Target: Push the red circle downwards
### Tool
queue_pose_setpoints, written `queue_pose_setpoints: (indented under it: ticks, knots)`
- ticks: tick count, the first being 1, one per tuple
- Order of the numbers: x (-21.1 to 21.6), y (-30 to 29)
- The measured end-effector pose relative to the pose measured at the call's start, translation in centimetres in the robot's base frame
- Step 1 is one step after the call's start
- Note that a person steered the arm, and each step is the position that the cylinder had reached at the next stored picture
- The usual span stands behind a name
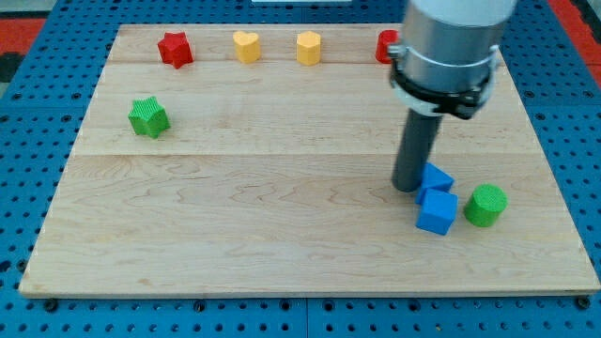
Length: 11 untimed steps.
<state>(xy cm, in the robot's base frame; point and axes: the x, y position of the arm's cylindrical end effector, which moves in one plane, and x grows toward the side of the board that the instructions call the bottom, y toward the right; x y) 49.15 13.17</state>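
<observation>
The red circle point(385, 45) sits at the view's top right edge of the wooden board point(282, 225), partly hidden behind the arm. My tip point(408, 186) rests low on the board's right side, touching the left side of a small blue block point(437, 176). The tip is far below the red circle. A blue cube point(437, 211) lies just below and right of the tip, and a green cylinder point(485, 205) stands to its right.
A red star block point(175, 49), a yellow heart block point(246, 45) and a yellow hexagon-like block point(309, 47) line the view's top edge. A green star block point(148, 116) sits at the left. Blue pegboard point(28, 113) surrounds the board.
</observation>
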Motion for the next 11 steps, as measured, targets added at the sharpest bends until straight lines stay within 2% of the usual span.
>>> queue_pose_setpoints:
  ticks: [1,2,3,4,5,6,7,8,9,11]
  knots:
    - [-3.2,-2.2]
    - [-9.7,-7.0]
    - [-15.5,-8.3]
    - [-19.3,-1.0]
    - [-24.6,9.3]
    - [-29.7,8.4]
    - [-28.5,0.5]
    - [-23.0,-1.6]
    - [-19.3,-2.4]
    - [-7.4,-2.2]
